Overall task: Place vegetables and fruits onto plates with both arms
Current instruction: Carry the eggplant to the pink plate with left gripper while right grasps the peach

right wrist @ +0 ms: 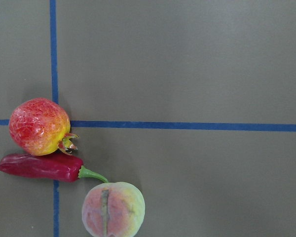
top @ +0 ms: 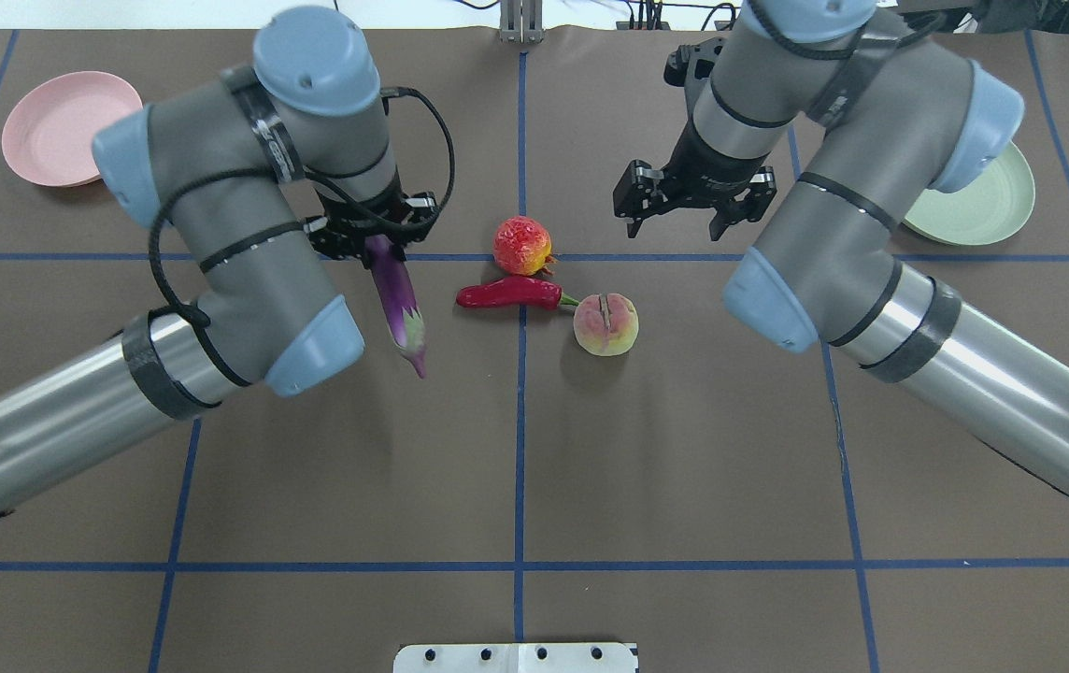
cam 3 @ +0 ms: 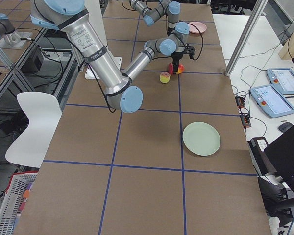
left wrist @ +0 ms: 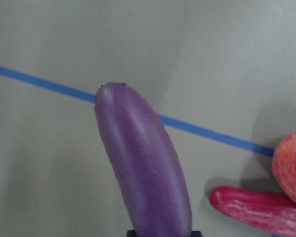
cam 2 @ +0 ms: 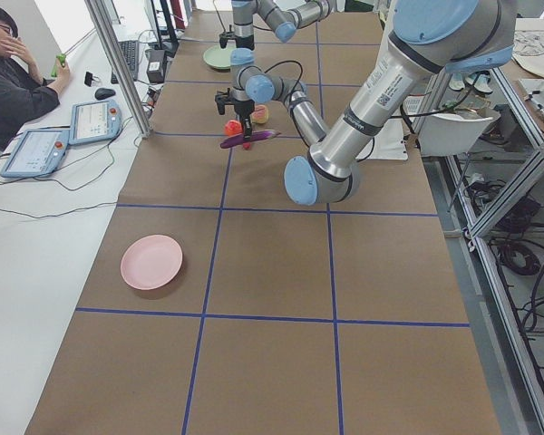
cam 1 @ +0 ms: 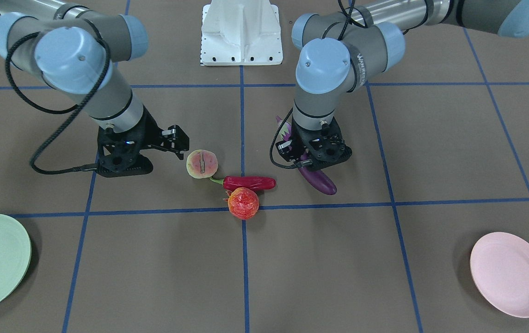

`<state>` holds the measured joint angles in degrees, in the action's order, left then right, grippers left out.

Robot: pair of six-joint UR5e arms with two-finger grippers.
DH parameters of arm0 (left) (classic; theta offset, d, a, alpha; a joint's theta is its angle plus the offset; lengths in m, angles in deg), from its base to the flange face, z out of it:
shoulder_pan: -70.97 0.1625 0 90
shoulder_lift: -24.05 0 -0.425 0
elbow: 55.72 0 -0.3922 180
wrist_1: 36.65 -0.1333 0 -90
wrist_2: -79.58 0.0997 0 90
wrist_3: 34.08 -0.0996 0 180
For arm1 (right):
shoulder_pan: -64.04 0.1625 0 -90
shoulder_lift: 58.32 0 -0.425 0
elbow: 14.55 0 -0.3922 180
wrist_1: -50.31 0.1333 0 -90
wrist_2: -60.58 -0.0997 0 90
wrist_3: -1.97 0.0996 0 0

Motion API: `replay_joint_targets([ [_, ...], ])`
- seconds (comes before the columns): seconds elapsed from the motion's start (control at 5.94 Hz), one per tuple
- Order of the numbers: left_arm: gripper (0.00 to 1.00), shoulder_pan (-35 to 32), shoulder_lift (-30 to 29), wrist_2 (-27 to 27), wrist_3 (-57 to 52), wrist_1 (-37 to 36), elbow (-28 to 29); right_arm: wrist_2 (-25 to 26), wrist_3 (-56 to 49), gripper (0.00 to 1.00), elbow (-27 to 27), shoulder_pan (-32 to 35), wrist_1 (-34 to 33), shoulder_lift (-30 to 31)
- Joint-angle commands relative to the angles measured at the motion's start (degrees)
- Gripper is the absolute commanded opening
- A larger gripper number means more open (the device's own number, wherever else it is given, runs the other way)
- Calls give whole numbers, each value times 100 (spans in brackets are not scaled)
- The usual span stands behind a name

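Brown paper tabletop (top: 684, 449) gridded with blue tape lines (top: 684, 565), white robot base (cam 1: 241, 32) at one edge. Left of centre in the overhead view: left gripper (top: 376, 234) closed around the body of a long glossy purple eggplant (top: 399, 304), pale-green cap toward the robot, rounded tip toward the far side (whether resting on the paper or just clear of it, impossible to tell). Right gripper (top: 675, 224) empty, jaws spread wide, hanging near the peach (top: 605, 324) without touching. Clustered at the table's middle, near the eggplant: round orange-red pomegranate (top: 522, 245) against the side of a wrinkled red chili pepper (top: 508, 294), green stem of the chili reaching the yellow-pink peach, seam groove facing up. Pale pink plate (top: 72, 128) toward the far corner on the robot's left, pale green plate (top: 992, 201) toward the far side on the robot's right, partly hidden behind the right arm (top: 964, 379). All four pieces of produce well apart from both plates. Seated operator (cam 2: 9, 91) at a side desk in the left-end view.
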<state>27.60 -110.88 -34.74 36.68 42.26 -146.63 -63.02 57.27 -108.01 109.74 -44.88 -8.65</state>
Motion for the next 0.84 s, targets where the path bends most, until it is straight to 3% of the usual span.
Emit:
replay_joint_targets([
  [0.0,0,-800,20,-2,-1286,-436,107,283,540,100,754,-385,602,-333],
  [0.17,0,-1179,11,7,-1850,-411,570,441,604,100,1176,-552,703,-578],
  [0.67,0,-1981,-15,16,-2857,727,2081,521,780,100,1321,-816,564,-616],
])
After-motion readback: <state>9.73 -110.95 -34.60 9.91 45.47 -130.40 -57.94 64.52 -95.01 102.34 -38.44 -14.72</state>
